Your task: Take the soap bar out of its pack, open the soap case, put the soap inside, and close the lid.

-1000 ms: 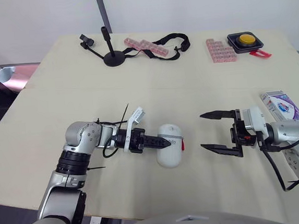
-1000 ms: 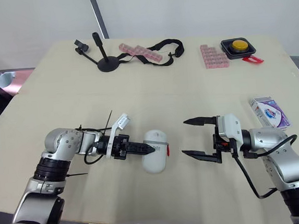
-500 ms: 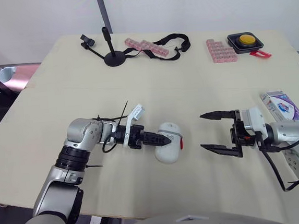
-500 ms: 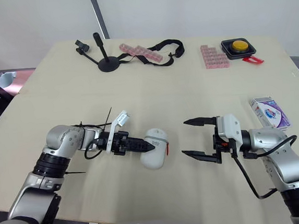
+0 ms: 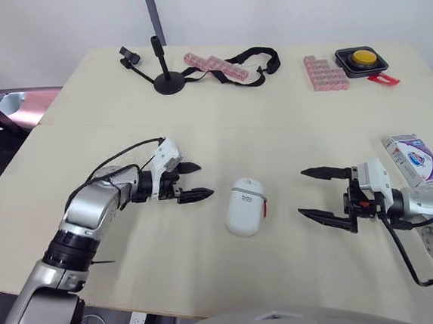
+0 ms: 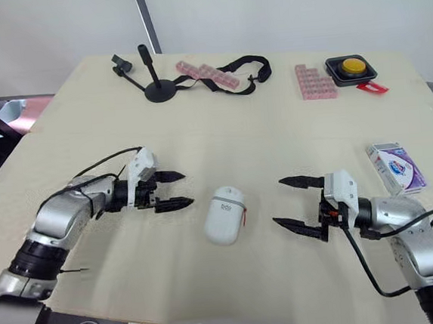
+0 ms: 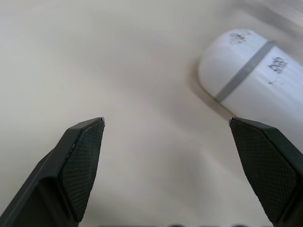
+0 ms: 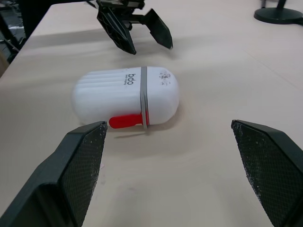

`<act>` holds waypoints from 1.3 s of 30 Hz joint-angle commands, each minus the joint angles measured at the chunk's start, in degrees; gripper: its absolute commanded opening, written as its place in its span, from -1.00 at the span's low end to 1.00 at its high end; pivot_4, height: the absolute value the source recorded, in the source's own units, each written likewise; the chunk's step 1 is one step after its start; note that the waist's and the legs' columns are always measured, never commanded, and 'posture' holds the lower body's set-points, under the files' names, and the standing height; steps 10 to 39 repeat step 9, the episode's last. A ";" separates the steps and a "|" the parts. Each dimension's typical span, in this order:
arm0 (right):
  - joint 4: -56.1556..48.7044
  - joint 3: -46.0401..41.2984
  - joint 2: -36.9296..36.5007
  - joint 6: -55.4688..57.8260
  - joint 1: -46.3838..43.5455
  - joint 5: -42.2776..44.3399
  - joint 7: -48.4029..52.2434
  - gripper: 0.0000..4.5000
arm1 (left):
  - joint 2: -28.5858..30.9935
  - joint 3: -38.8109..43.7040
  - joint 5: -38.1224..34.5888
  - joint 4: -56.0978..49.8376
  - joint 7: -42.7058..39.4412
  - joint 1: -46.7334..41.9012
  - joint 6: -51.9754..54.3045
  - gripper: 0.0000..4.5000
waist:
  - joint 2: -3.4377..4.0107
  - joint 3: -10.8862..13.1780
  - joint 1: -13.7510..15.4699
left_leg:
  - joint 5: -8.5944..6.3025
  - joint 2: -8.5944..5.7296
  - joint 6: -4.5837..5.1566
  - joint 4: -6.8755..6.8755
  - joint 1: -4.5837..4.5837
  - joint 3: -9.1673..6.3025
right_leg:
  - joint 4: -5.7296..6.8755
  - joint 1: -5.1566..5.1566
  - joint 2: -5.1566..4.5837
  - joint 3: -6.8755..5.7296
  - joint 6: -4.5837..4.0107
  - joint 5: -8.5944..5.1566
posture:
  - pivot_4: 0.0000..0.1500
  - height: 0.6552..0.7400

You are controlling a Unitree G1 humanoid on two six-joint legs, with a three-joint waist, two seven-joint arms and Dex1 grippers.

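Both left gripper [image 5: 205,180] and right gripper [image 5: 301,192], jaws apart, flank a rounded, ribbed white soap case [image 5: 245,206].

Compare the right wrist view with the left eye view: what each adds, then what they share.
Right wrist view adds the ridges moulded into one half of the white oval plastic soap case, past the open right gripper. Left eye view adds the purple-and-white cardboard soap pack beside the right arm, the yellow button in black housing, a pink segmented box. Shared: the closed case with its red latch, the open left gripper, the beige table.
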 commanded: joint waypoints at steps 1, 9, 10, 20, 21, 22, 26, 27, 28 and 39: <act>0.34 -2.12 2.32 -4.84 3.15 -2.15 -2.77 1.00 | -1.36 3.76 3.42 -3.30 4.55 5.22 -9.36 0.99 | -0.02 -0.01 -0.14 | 0.00 0.00 0.00 0.02 0.00 0.00 | 0.01 0.01 -0.05 -0.03 0.00 0.00 | 1.00 0.87; 3.96 -4.92 5.06 -10.03 8.37 -2.99 -5.70 1.00 | -4.30 7.31 5.86 -3.55 9.44 13.97 -18.51 0.99 | -0.02 0.00 -1.09 | 0.03 0.06 0.03 0.02 0.14 -0.03 | -0.03 0.01 -0.25 0.02 0.00 0.00 | 1.00 0.87; 3.96 -4.92 5.06 -10.03 8.37 -2.99 -5.70 1.00 | -4.30 7.31 5.86 -3.55 9.44 13.97 -18.51 0.99 | -0.02 0.00 -1.09 | 0.03 0.06 0.03 0.02 0.14 -0.03 | -0.03 0.01 -0.25 0.02 0.00 0.00 | 1.00 0.87; 3.96 -4.92 5.06 -10.03 8.37 -2.99 -5.70 1.00 | -4.30 7.31 5.86 -3.55 9.44 13.97 -18.51 0.99 | -0.02 0.00 -1.09 | 0.03 0.06 0.03 0.02 0.14 -0.03 | -0.03 0.01 -0.25 0.02 0.00 0.00 | 1.00 0.87; 3.96 -4.92 5.06 -10.03 8.37 -2.99 -5.70 1.00 | -4.30 7.31 5.86 -3.55 9.44 13.97 -18.51 0.99 | -0.02 0.00 -1.09 | 0.03 0.06 0.03 0.02 0.14 -0.03 | -0.03 0.01 -0.25 0.02 0.00 0.00 | 1.00 0.87; 3.96 -4.92 5.06 -10.03 8.37 -2.99 -5.70 1.00 | -4.30 7.31 5.86 -3.55 9.44 13.97 -18.51 0.99 | -0.02 0.00 -1.09 | 0.03 0.06 0.03 0.02 0.14 -0.03 | -0.03 0.01 -0.25 0.02 0.00 0.00 | 1.00 0.87; 3.96 -4.92 5.06 -10.03 8.37 -2.99 -5.70 1.00 | -4.30 7.31 5.86 -3.55 9.44 13.97 -18.51 0.99 | -0.02 0.00 -1.09 | 0.03 0.06 0.03 0.02 0.14 -0.03 | -0.03 0.01 -0.25 0.02 0.00 0.00 | 1.00 0.87; 3.96 -4.92 5.06 -10.03 8.37 -2.99 -5.70 1.00 | -4.30 7.31 5.86 -3.55 9.44 13.97 -18.51 0.99 | -0.02 0.00 -1.09 | 0.03 0.06 0.03 0.02 0.14 -0.03 | -0.03 0.01 -0.25 0.02 0.00 0.00 | 1.00 0.87; 3.96 -4.92 5.06 -10.03 8.37 -2.99 -5.70 1.00 | -4.30 7.31 5.86 -3.55 9.44 13.97 -18.51 0.99 | -0.02 0.00 -1.09 | 0.03 0.06 0.03 0.02 0.14 -0.03 | -0.03 0.01 -0.25 0.02 0.00 0.00 | 1.00 0.87; 3.96 -4.92 5.06 -10.03 8.37 -2.99 -5.70 1.00 | -4.30 7.31 5.86 -3.55 9.44 13.97 -18.51 0.99 | -0.02 0.00 -1.09 | 0.03 0.06 0.03 0.02 0.14 -0.03 | -0.03 0.01 -0.25 0.02 0.00 0.00 | 1.00 0.87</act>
